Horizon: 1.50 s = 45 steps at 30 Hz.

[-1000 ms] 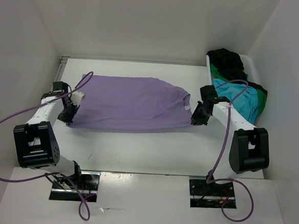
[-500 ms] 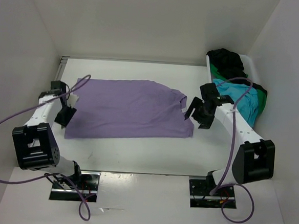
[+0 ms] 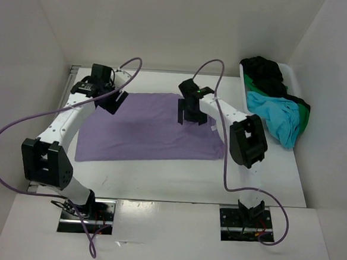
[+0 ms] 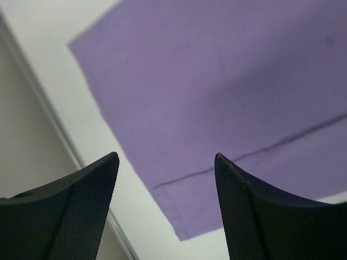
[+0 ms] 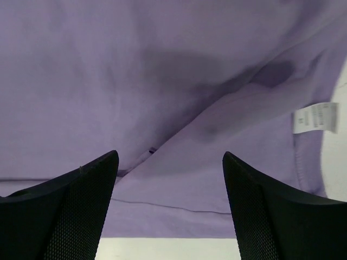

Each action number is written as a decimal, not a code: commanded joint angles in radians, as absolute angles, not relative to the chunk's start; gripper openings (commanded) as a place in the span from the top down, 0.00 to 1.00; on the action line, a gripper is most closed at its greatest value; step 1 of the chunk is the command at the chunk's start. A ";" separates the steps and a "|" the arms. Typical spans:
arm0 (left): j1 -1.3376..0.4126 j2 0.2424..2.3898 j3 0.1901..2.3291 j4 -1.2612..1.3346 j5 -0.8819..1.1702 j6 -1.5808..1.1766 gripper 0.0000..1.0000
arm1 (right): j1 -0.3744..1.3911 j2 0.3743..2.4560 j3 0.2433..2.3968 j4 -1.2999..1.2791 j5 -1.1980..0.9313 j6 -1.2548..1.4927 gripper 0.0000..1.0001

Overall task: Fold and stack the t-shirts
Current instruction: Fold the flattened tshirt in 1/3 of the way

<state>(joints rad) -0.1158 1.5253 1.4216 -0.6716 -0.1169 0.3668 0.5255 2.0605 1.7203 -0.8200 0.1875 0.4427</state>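
my left fingers (image 4: 76, 216) and right fingers (image 5: 70, 216) both spread wide, holding nothing — hovering over the lavender shirt (image 3: 143, 131), flat on the counter (image 3: 158, 179)

Laboratory robot cell: a left arm (image 3: 66, 125) and a right arm (image 3: 247, 141), white with black joints, stand bolted to metal base plates (image 3: 87, 210) at the near edge of a bare white table (image 3: 158, 176), which is boxed in by plain white panels (image 3: 168, 28). Purple cables (image 3: 6, 136) loop from the arms. A lavender shirt (image 3: 149, 131) lies spread on the table, near a white plastic bin (image 3: 288, 71) of heaped shirts (image 3: 276, 110).
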 commanded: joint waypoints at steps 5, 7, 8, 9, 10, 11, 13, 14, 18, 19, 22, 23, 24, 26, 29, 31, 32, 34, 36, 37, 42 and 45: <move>-0.152 1.543 1.356 -0.706 -0.077 0.322 0.22 | 0.558 2.134 1.758 -0.864 0.272 0.431 0.21; -0.161 1.543 1.356 -0.706 -0.077 0.322 0.22 | 0.558 2.134 1.747 -0.864 0.272 0.442 0.33; -0.161 1.543 1.356 -0.706 -0.077 0.322 0.22 | 0.558 2.134 1.735 -0.864 0.272 0.442 0.39; -0.172 1.552 1.356 -0.706 -0.077 0.322 0.22 | 0.558 2.134 1.735 -0.864 0.272 0.451 0.46; -0.172 1.552 1.356 -0.706 -0.077 0.322 0.22 | 0.558 2.125 1.718 -0.864 0.272 0.451 0.53; -0.172 1.552 1.356 -0.706 -0.077 0.322 0.22 | 0.558 2.115 1.695 -0.864 0.272 0.460 0.67; -0.181 1.552 1.356 -0.706 -0.077 0.331 0.22 | 0.558 2.070 1.648 -0.851 0.272 0.472 0.83; -0.193 1.552 1.356 -0.706 -0.077 0.331 0.22 | 0.558 2.050 1.626 -0.851 0.256 0.482 0.88; -0.228 1.552 1.356 -0.706 -0.098 0.341 0.22 | 0.558 1.942 1.502 -0.808 0.194 0.505 1.00; -0.229 1.552 1.356 -0.697 -0.098 0.351 0.22 | 0.558 1.925 1.477 -0.795 0.193 0.520 1.00; -0.259 1.562 1.347 -0.696 -0.112 0.351 0.22 | 0.558 1.856 1.384 -0.770 0.148 0.534 1.00; -0.270 1.562 1.347 -0.696 -0.121 0.351 0.22 | 0.558 1.836 1.337 -0.758 0.131 0.558 1.00; -0.270 1.562 1.347 -0.696 -0.121 0.351 0.22 | 0.558 1.795 1.313 -0.732 0.111 0.567 0.99; -0.284 1.562 1.347 -0.696 -0.121 0.360 0.22 | 0.558 1.746 1.249 -0.710 0.068 0.600 0.92; -0.304 1.571 1.347 -0.696 -0.121 0.360 0.22 | 0.558 1.726 1.180 -0.700 0.045 0.621 0.81; -0.304 1.571 1.347 -0.696 -0.121 0.360 0.22 | 0.558 1.715 1.134 -0.699 0.034 0.632 0.80; -0.304 1.571 1.347 -0.696 -0.121 0.360 0.22 | 0.558 1.715 1.121 -0.699 0.025 0.643 0.79; -0.314 1.571 1.347 -0.706 -0.121 0.360 0.22 | 0.558 1.715 1.098 -0.721 0.015 0.643 0.73; -0.324 1.571 1.347 -0.716 -0.086 0.371 0.22 | 0.558 1.706 1.098 -0.730 -0.011 0.643 0.65; -0.340 1.571 1.362 -0.716 -0.074 0.391 0.22 | 0.558 1.680 1.089 -0.739 -0.023 0.643 0.63; -0.478 1.615 1.488 -0.716 0.007 0.459 0.22 | 0.558 1.534 1.110 -0.793 0.049 0.661 0.61; -0.550 1.712 1.600 -0.716 0.131 0.459 0.22 | 0.485 1.428 1.121 -0.811 0.129 0.709 0.61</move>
<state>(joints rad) -0.4892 1.6520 1.5047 -0.7372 -0.0227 0.4244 0.5476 1.5562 1.0870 -0.7715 0.0299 0.6552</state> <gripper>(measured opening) 0.783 0.392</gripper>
